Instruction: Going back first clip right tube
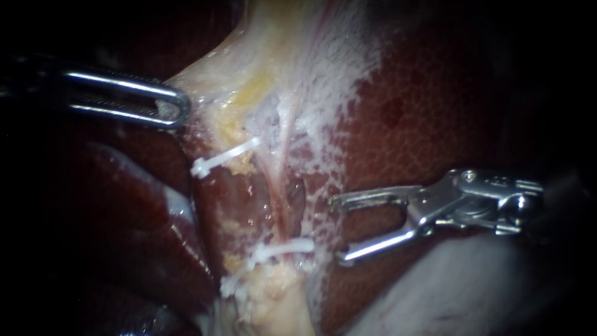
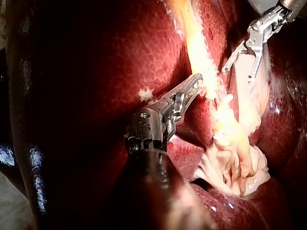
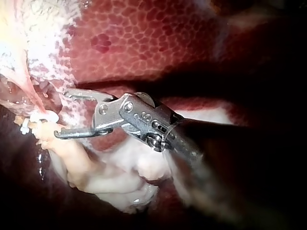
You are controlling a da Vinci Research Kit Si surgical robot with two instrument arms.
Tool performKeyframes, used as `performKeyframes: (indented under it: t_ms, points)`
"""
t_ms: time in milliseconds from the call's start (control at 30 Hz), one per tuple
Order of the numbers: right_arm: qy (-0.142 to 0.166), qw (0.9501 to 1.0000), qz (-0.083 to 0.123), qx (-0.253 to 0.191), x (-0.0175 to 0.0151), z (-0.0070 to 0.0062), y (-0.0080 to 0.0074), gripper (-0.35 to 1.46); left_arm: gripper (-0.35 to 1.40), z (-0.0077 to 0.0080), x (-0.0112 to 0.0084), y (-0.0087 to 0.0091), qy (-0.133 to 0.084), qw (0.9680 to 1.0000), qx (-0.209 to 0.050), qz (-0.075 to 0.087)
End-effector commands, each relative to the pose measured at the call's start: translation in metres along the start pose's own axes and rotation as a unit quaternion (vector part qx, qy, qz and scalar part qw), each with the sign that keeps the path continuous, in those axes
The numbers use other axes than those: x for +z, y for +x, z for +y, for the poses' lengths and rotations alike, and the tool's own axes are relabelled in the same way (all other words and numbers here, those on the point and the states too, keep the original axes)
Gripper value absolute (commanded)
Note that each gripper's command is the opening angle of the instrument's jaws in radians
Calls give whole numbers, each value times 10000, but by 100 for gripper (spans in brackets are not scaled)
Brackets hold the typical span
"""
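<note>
**Right tube (image 1: 280, 186) with its clip (image 1: 287, 247) seated.** The step in hand reads as the backing-off of your right instrument (image 1: 337, 229).

- **Clip:** It sits on the lower end of the right tube, just above the pale fatty stump. Its long axis lies across the tube, close to a right angle. One end points toward your right instrument and is tilted slightly up the tube. The other end points to the tube's far side.
- **Right instrument:** It stands just beside the tube on the liver (image 1: 435, 124) side. Its jaws are wide apart and empty. One tip is level with the clip and the other with the stretch of tube above it, and neither touches them.
- **Left instrument (image 1: 177, 107):** It lies well apart from the tube, on the opposite side and near the tube's upper end. Its jaws appear closed on a fold of pale tissue (image 1: 205, 87), which it holds taut.
- **Next move, as judged:** Draw the right instrument away from the tube along its own shaft. Keep the open jaws clear of the clip's near end, so that the clip is neither snagged nor turned. Hold the left traction steady.
</note>
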Motion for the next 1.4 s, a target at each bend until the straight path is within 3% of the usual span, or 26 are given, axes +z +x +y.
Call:
performKeyframes:
  t_ms: [33,500,733,1067,1400]
  points:
    - [0,10000,2,-9,-4,0,2,60,-35,0,0,0,0,10000,0,1]
    - [-9,9999,2,-137,-20,-1,12,60,-35,1,1,2,-6,10000,6,-2]
    - [-7,9999,3,-130,-23,-1,13,60,-35,6,10,12,29,10000,36,10]
    - [-1,9999,2,-132,-24,-4,12,60,-35,23,55,52,160,9997,-9,177]
    - [-4,9999,2,-132,-24,-4,12,60,-35,28,84,62,222,9993,-13,286]
